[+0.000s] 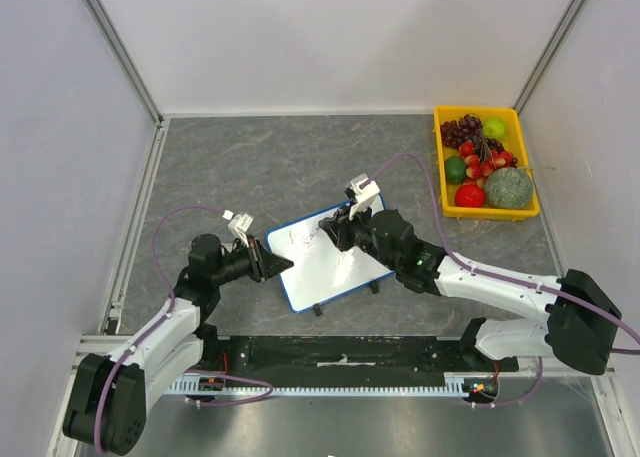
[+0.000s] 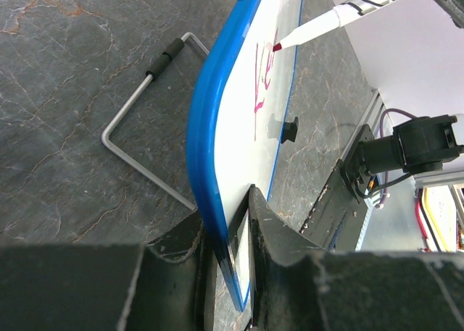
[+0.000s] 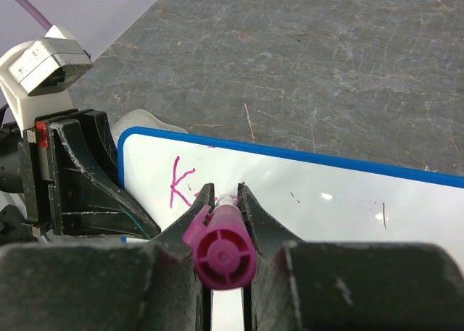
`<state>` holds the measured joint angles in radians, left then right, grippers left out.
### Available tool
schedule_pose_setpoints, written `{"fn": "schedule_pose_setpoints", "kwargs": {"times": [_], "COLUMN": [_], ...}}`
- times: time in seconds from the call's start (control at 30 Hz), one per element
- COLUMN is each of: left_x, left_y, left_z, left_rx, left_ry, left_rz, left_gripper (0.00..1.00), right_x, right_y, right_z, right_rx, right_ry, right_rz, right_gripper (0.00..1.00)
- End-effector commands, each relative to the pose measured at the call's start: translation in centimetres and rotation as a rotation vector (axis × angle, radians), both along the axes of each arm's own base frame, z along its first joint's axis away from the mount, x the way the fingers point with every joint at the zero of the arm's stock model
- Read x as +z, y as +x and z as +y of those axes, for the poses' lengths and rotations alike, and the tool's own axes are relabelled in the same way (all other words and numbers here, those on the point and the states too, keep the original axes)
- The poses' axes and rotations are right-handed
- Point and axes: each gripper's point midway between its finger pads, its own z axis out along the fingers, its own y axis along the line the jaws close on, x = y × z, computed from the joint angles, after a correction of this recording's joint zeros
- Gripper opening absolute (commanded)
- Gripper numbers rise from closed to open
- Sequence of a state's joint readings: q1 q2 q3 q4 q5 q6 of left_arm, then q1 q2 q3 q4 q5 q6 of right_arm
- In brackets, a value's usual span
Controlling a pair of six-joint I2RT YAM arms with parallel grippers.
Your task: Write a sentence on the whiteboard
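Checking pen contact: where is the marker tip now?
In the left wrist view, upper centre-right, the marker tip meets the whiteboard at the upper end of the magenta lettering.

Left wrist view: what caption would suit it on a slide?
The left gripper clamps the blue-rimmed whiteboard by its edge while a marker touches the first magenta letters.

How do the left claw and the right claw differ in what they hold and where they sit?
The left claw clamps the blue rim of the whiteboard; the right claw clamps a magenta-capped marker. The left claw sits at the board's edge, while the right claw is in front of its white face, marker tip at the lettering. Both are black and shut.
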<state>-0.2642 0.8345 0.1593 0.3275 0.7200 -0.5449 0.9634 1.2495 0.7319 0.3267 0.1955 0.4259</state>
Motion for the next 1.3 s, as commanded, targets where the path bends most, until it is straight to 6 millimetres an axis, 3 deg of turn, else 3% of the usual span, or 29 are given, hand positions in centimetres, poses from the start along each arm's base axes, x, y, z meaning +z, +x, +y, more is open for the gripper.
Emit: {"fn": "schedule_pose_setpoints", "kwargs": {"times": [0.0,0.47,1.27], "left_x": [-0.2,-0.2,-0.3], "left_y": [0.9,0.9,0.9], "left_z": [0.7,0.7,0.7], "left_rx": [0.026,0.027,0.027], "left_ry": [0.052,0.053,0.053], "left_rz": [-0.086,-0.087,-0.083], "left_gripper": [0.02,0.02,0.02], "right_x": [0.6,-1.9,-2.8], "right_y": [0.3,-0.1,0.0], "right_z": [0.4,-0.8,-2.1], "right_rx": [0.009,-0.009,-0.047], "right_ry": [-0.004,-0.059,-0.092], "right_rz": [-0.012,0.026,0.029], "right_gripper": [0.00,0.00,0.00]}}
